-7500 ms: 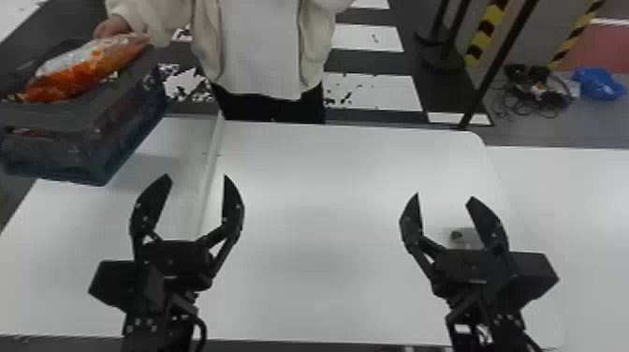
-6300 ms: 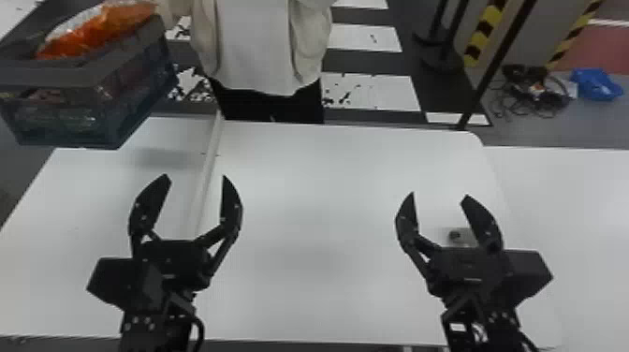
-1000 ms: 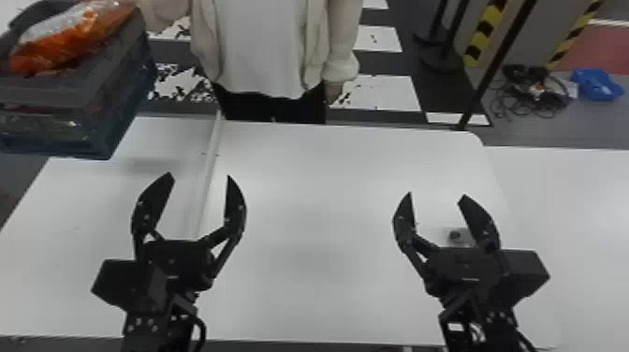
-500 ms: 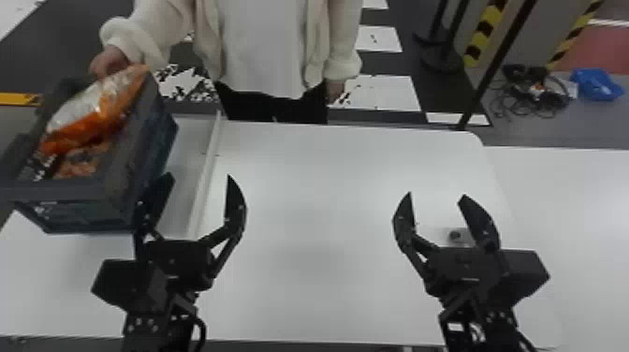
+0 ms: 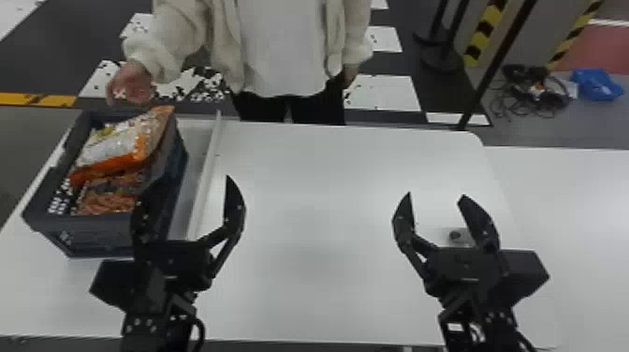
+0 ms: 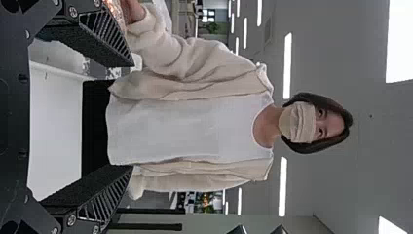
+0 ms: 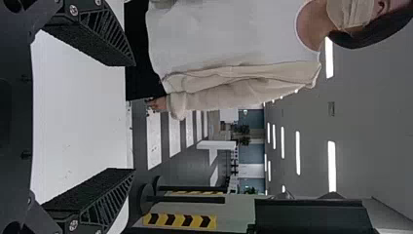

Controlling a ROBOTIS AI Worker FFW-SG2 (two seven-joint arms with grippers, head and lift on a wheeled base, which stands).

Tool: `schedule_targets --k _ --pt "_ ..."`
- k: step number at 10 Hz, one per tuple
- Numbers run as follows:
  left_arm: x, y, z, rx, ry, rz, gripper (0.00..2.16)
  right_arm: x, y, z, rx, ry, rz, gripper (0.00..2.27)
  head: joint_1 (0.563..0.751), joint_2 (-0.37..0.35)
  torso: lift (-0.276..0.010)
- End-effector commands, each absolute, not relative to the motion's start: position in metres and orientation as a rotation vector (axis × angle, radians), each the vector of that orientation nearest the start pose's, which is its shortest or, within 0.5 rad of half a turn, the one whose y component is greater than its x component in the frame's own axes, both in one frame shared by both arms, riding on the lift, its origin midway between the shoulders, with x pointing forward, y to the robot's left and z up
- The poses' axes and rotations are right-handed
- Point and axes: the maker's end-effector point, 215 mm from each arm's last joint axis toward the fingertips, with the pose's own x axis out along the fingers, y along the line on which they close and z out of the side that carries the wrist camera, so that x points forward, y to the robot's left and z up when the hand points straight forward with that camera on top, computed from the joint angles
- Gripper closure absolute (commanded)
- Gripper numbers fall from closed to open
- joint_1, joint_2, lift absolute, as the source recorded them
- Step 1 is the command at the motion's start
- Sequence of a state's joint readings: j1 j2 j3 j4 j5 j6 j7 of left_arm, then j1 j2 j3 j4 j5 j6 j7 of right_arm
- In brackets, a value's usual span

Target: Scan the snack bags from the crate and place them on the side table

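Left gripper [image 5: 199, 176], right gripper [image 5: 436, 194]: fingers spread wide. Top bag [image 5: 122, 143] lies over lower bag [image 5: 106, 199] in crate [image 5: 96, 238], long axis slanting near-left to far-right. Crate on table [image 5: 318, 210], left side.

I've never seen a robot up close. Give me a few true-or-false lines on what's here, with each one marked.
1. The crate is on the white table, toward the robot's left. True.
2. The right gripper is holding a snack bag. False: the right gripper's fingers are apart with nothing between them.
3. An orange-edged snack bag lies tilted on top of another bag in the crate. True.
4. The left gripper has its fingers pressed together. False: they are spread apart.
5. The blue bundle is on the white table. False: it is on the floor beyond.
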State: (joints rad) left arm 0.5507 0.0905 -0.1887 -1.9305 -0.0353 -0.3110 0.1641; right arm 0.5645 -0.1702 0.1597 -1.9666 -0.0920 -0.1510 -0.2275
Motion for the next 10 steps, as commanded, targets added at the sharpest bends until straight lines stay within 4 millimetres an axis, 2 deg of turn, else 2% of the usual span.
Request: schedule_targets --k 1,3,6,10 --pt "0.411 0.167 -0.331 -0.007 -0.114 -0.051 0.14 0.412 -0.208 -0.373 0.026 0.044 -0.018 0.11 0.695 -0.059 -0.05" --pt "0.416 0.177 -0.327 0.007 -0.112 -0.037 0.14 0.412 -0.207 -0.373 0.024 0.045 -0.013 0.11 0.695 -0.055 -0.05" --pt "0.429 0.21 -0.329 0.036 -0.072 0.002 0.14 0.413 -0.205 -0.373 0.021 0.045 -0.008 0.11 0.695 -0.022 -0.05" --pt "0.448 0.276 -0.328 0.083 0.0 0.079 0.14 0.414 -0.203 -0.372 0.018 0.045 0.0 0.11 0.695 0.055 -0.05"
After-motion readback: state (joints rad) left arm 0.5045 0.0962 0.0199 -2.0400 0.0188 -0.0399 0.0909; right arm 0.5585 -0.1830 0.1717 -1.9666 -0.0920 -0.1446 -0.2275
